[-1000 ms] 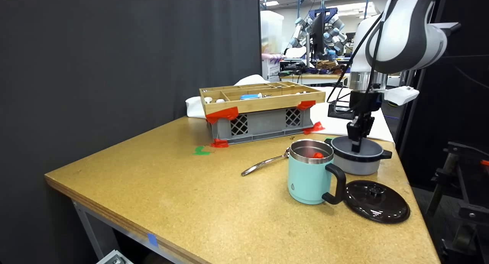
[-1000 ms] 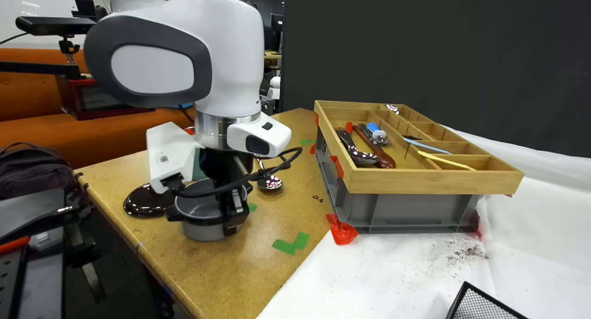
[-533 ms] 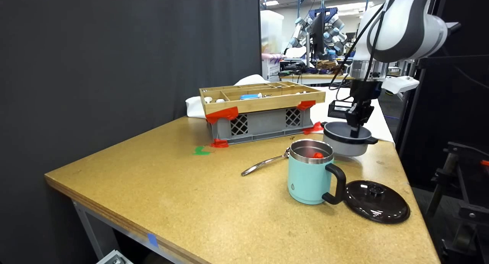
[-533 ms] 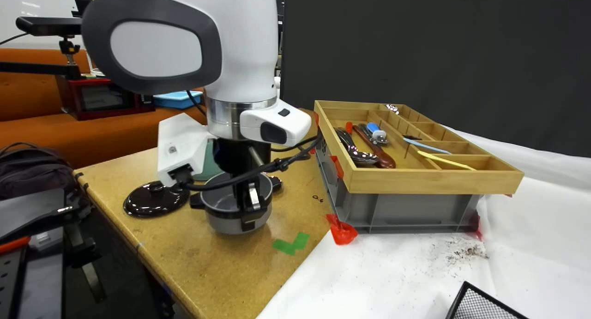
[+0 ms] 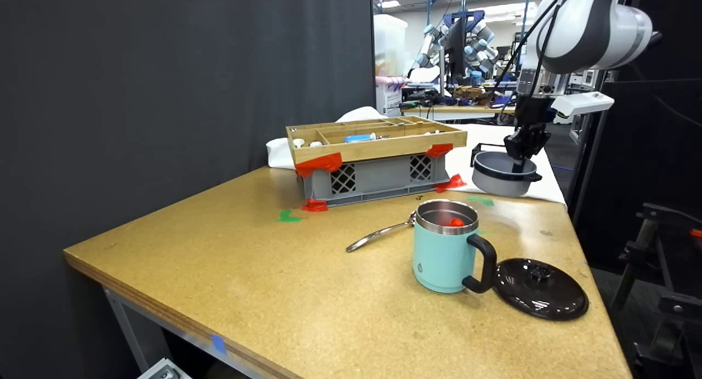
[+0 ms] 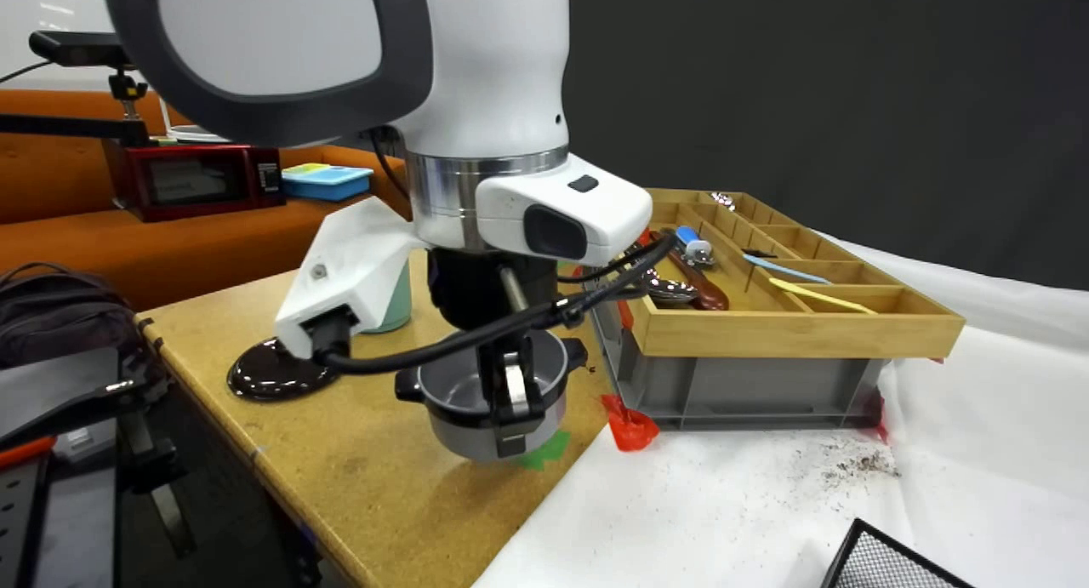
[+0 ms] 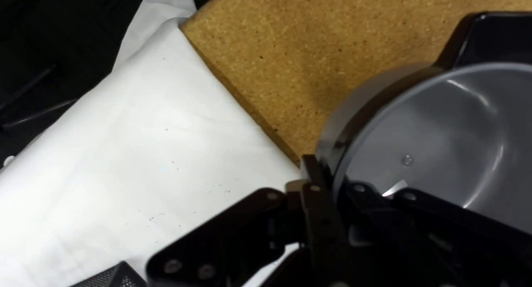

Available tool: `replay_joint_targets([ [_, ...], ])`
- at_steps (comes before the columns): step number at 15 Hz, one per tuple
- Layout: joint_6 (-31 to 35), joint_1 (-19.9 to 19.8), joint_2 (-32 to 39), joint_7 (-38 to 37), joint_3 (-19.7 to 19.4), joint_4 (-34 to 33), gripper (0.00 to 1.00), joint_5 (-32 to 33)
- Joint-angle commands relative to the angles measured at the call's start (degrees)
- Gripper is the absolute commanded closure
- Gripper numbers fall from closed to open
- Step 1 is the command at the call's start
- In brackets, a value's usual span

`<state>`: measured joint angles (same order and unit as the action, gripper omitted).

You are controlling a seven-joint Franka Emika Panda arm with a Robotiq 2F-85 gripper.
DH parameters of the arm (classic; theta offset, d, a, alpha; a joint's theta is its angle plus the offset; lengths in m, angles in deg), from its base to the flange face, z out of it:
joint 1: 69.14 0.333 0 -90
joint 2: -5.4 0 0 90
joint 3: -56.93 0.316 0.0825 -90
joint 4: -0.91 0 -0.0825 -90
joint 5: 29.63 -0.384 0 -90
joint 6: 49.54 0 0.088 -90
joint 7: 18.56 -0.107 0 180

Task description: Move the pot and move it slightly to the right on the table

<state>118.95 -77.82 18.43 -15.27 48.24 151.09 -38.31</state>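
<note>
Both exterior views show us a mint-green mug (image 5: pixel 443 258) just beside a glossy dark lid (image 5: pixel 548 299), and, near the pot (image 5: pixel 498 184), a wooden cutlery tray (image 6: pixel 800 337) atop a grey crate (image 6: pixel 757 392). We see the gripper (image 7: pixel 332 185) pinched nearly closed on the pot's wall, holding it over the table (image 5: pixel 247 275) near a white sheet (image 6: pixel 681 511).

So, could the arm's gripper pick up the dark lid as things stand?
Probably not yet: the gripper is busy holding the pot. The lid itself lies uncovered, knob up, though the mug stands close beside it.
</note>
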Motion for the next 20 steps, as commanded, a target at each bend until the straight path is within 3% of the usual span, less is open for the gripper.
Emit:
replay_joint_targets([
  [1, -2.73, -0.25, 0.87, -3.83, -1.27, -1.11, 0.99, 1.41],
  [4, -8.73, -0.33, 2.57, -7.39, 0.49, -2.56, 0.99, -1.72],
  [7, -10.7, -1.25, 3.3, -8.84, 3.06, -3.44, 0.99, -6.29],
  [13, -7.72, -1.8, 3.9, -12.37, 2.58, -3.96, 0.99, -12.93],
  [20, -1.84, -1.52, 7.59, -17.82, 1.85, -4.44, 0.99, -13.59],
])
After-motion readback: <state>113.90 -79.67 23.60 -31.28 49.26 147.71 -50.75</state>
